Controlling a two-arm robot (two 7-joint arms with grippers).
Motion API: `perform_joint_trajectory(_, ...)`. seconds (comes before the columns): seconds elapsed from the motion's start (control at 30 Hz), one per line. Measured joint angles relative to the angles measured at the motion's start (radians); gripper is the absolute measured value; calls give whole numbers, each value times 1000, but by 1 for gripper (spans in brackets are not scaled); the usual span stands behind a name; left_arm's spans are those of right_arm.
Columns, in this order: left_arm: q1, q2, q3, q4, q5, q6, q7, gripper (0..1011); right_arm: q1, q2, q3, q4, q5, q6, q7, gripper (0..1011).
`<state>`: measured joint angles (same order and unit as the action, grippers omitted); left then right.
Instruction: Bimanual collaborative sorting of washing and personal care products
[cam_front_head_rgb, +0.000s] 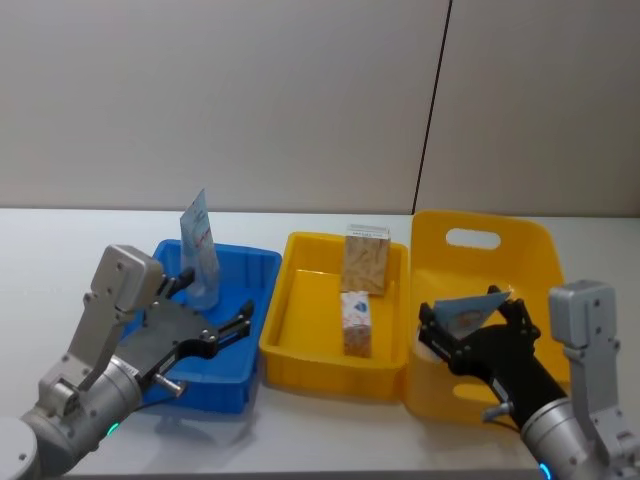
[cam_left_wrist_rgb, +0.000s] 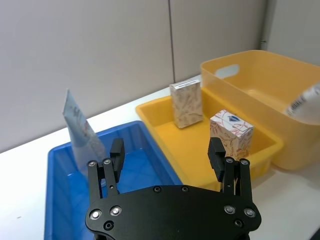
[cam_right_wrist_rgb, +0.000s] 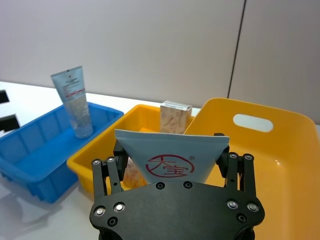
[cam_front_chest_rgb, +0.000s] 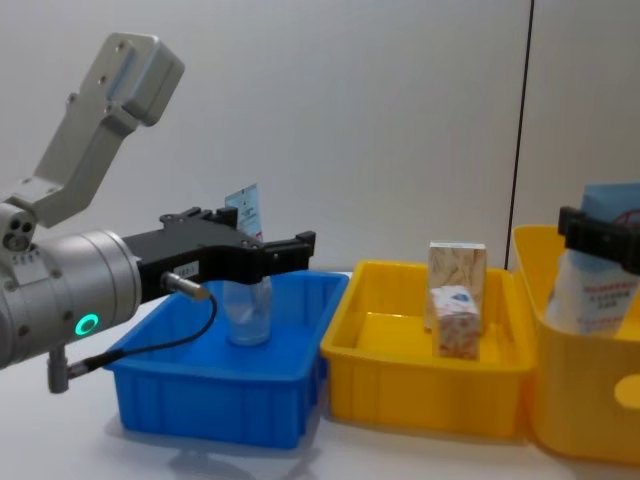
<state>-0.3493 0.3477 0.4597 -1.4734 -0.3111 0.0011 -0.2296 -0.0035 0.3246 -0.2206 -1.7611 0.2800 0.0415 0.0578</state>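
Observation:
A pale-blue tube with red print (cam_front_head_rgb: 200, 250) (cam_front_chest_rgb: 247, 290) stands upright in the back of the blue bin (cam_front_head_rgb: 235, 375). My left gripper (cam_front_head_rgb: 225, 335) (cam_left_wrist_rgb: 166, 157) hovers open over that bin, in front of the tube (cam_left_wrist_rgb: 77, 127) and holding nothing. My right gripper (cam_front_head_rgb: 465, 335) (cam_right_wrist_rgb: 170, 155) is shut on a second pale-blue tube (cam_right_wrist_rgb: 172, 162) (cam_front_chest_rgb: 600, 290), held above the large yellow handled bin (cam_front_head_rgb: 500, 275). Two beige-orange cartons stand in the shallow yellow tray (cam_front_head_rgb: 300, 345): a taller one (cam_front_head_rgb: 366, 258) at the back and a smaller one (cam_front_head_rgb: 356, 322) in front.
The three containers sit side by side on a white table (cam_front_head_rgb: 60, 260), blue at left, tray in the middle, handled bin at right. A grey wall rises behind. Bare tabletop lies left of the blue bin and along the front edge.

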Motion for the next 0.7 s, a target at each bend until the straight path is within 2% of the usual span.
perform_joint_trajectory(0.07, 5, 2, 0, -7, 5, 1, 10, 1002, -5, 5, -3, -2, 4, -3, 4, 1006)
perform_joint_trajectory(0.37, 72, 23, -4, -99, 72, 8, 142, 1002, -11, 13, -7, -6, 8, -8, 9, 1006)
perform_joint_trajectory(0.7, 109, 34, -6, -149, 108, 12, 213, 1002, -11, 13, -6, -6, 8, -8, 9, 1005)
